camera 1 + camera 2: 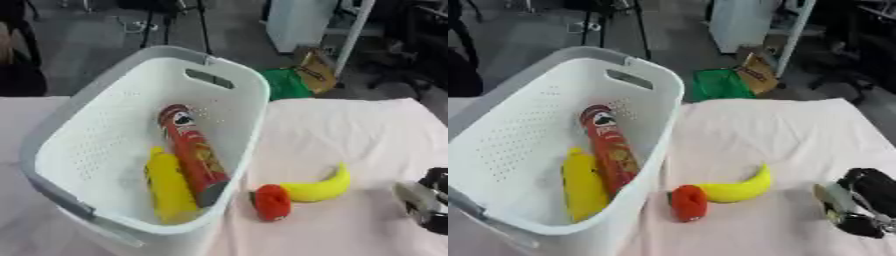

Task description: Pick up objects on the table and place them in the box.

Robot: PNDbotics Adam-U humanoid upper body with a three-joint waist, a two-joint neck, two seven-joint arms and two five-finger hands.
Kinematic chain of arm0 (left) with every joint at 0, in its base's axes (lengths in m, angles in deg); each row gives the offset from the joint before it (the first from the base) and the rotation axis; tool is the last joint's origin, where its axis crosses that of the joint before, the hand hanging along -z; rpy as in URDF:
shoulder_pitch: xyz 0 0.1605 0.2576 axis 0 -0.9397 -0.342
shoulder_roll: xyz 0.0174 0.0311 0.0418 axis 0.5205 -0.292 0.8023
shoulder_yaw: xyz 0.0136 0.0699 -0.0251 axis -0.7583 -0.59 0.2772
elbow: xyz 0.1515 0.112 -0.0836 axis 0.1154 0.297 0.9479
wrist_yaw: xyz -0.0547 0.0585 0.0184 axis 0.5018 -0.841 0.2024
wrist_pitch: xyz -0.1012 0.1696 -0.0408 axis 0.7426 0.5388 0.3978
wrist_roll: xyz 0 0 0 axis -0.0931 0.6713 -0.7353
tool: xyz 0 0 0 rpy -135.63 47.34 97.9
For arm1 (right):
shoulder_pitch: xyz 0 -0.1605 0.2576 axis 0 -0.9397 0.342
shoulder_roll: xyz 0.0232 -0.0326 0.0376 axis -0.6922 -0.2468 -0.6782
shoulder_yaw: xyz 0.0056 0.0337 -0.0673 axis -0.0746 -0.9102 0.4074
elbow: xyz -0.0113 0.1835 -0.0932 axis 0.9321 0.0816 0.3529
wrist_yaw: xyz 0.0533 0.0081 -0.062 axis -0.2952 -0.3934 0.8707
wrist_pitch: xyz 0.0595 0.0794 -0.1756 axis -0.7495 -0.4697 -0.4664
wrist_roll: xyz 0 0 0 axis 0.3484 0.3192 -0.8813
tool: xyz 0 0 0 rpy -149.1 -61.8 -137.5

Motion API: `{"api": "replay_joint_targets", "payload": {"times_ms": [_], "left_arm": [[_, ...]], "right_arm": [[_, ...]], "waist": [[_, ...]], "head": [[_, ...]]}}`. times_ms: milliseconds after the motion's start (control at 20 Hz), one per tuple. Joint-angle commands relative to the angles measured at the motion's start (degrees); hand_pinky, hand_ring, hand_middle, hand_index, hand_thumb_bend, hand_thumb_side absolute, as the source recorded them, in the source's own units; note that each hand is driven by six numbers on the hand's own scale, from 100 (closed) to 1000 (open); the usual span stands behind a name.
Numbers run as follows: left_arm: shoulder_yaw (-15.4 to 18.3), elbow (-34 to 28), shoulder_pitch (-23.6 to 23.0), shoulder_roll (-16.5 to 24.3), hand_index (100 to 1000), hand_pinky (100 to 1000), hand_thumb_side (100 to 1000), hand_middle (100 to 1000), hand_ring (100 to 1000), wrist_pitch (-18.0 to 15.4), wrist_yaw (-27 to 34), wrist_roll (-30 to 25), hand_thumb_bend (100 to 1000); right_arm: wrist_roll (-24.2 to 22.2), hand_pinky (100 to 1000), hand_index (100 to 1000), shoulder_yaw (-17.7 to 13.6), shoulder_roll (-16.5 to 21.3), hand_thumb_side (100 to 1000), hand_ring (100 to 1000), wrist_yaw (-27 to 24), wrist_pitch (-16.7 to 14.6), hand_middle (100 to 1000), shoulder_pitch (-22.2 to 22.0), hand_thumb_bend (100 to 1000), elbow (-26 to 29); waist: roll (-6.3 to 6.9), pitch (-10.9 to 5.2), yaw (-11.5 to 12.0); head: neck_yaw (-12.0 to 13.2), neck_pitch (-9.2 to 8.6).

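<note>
- Left eye view: table covered w/ pale pinkish-white cloth, soft, faintly creased; far edge runs across the upper half.
- Room behind: dark grey floor, black stand legs, white cabinet at top centre-right, green bag and brown cardboard piece on the floor just past the table's far edge.
- Box = white plastic laundry-type basket, perforated walls, grey rim, slot handle at the far end; fills the table's left side, from near edge to past the far edge.
- Inside box: yellow bottle-like item, smooth, lying lengthwise; touching its right side a red snack tube, cylindrical, printed label, dark cap toward near end.
- Red item, small, rounded, matte, on the cloth just right of the box, toward the near edge.
- Banana, yellow, smooth, curved, touching or just beside the red item on its right.
- Right hand, black w/ silver parts, at the table's right edge near the near-right corner, well apart from the banana; holds nothing; can't tell how far the fingers are curled.
</note>
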Motion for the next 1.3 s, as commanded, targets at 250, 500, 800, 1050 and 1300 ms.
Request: {"api": "replay_joint_targets", "payload": {"times_ms": [250,500,800,1050,1300], "left_arm": [[0.0,-0.7,0.4,0.6,666,599,962,606,464,-0.1,-0.1,-0.2,100],[0.0,-0.7,0.4,0.6,667,598,963,606,465,-0.1,-0.2,-0.2,100],[0.0,-0.7,0.3,0.7,666,598,962,606,465,-0.1,-0.2,-0.3,100],[-0.1,-0.7,0.2,0.7,666,597,963,605,465,-0.2,-0.2,-0.4,100],[-0.3,-0.7,0.0,0.7,666,597,963,605,465,-0.3,-0.2,-0.6,100]], "right_arm": [[1.9,966,669,-1.9,6.0,518,928,-1.1,1.4,605,-1.2,100,6.0],[2.7,965,663,-2.6,8.0,504,926,-2.1,2.6,594,-1.9,100,9.1],[4.3,966,658,-3.8,10.9,495,926,-3.3,3.9,583,-1.5,100,12.9],[5.2,966,654,-4.4,13.1,478,925,-5.0,4.6,576,0.1,100,15.5],[6.0,965,649,-4.1,15.1,470,924,-6.9,5.0,566,3.0,100,18.5]], "waist": [[-0.22,-1.47,-0.6],[-0.34,-1.6,-0.6],[-0.63,-1.83,-0.7],[-0.99,-2.16,-0.5],[-1.4,-2.48,-0.1]], "head": [[0.3,-0.23],[0.2,-0.1],[-0.2,0.08],[-0.4,0.16],[-0.5,0.21]]}}
